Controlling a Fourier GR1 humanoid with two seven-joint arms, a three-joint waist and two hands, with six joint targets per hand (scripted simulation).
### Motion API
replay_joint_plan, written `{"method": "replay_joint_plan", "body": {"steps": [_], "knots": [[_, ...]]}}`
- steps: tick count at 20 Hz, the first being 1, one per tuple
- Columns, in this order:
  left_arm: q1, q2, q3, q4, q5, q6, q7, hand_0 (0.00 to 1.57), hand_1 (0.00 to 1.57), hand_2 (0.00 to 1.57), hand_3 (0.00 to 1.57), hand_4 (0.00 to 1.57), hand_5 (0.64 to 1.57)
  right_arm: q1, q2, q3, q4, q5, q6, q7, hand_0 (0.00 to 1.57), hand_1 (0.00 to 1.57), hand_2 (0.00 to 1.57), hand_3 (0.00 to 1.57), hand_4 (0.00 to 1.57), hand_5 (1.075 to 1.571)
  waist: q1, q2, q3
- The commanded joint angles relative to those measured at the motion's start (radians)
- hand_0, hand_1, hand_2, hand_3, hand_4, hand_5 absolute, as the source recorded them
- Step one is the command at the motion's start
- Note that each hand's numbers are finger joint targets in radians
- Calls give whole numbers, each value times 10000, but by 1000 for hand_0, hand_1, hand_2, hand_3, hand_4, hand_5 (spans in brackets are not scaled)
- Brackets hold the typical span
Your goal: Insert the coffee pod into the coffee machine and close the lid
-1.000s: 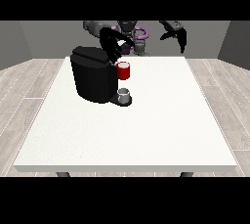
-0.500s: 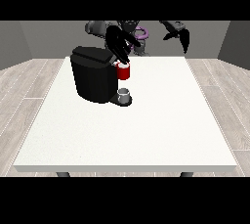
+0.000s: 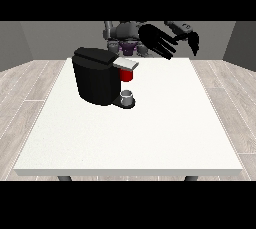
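Observation:
The black coffee machine (image 3: 97,77) stands on the white table (image 3: 150,133) left of the middle. Its grey lid (image 3: 125,63) juts out to the right and lies about level. Just under the lid shows a red thing at the machine (image 3: 127,75). A small grey thing (image 3: 128,97) stands on the machine's base below it; I cannot tell it for the pod. The hand nearer the view's left (image 3: 156,40) hovers up and to the right of the lid, apart from it, with straight spread fingers. The hand at the view's right (image 3: 193,43) hangs in the air beyond the table's far edge.
The robot's torso (image 3: 126,35) stands behind the table's far edge. The table's white top stretches in front of and to the right of the machine. A wood-pattern floor surrounds the table.
The hand that was over the machine's lid has lifted off and swung up and to the right. The lid, hidden by it before, now shows lying level.

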Motion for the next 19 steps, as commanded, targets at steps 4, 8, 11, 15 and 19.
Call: {"method": "replay_joint_plan", "body": {"steps": [4, 8, 11, 15, 19], "knots": [[-86, -146, -378, -313, -297, 116, 9, 0, 0, 0, 0, 318, 1571, -978, 845, 453, 405, -39, -178, -1867, 0, 0, 0, 0, 98, 1571, 402, 575, -245], [-523, -53, 8, -536, 186, -8, 650, 0, 0, 0, 0, 322, 1571, -1201, 1199, 504, 996, -233, -36, -2517, 0, 0, 0, 0, 0, 1571, -102, 251, -243], [635, 1, -234, -557, -21, -83, 246, 0, 0, 0, 0, 258, 1571, -598, 1844, 880, 896, -239, -76, -3120, 0, 0, 0, 0, 0, 1571, -403, -348, -243], [692, -111, 105, -506, -9, 406, 355, 0, 0, 0, 0, 266, 1571, 82, 2751, 1602, 632, -148, -68, -4431, 0, 0, 0, 0, 219, 1571, -1272, -604, -241], [1989, 132, 517, -1, 164, 346, -123, 0, 0, 0, 0, 266, 1571, 883, 3851, 2312, 436, -201, -107, -4171, 0, 0, 0, 0, 259, 1571, -2022, -1722, -246]]}}
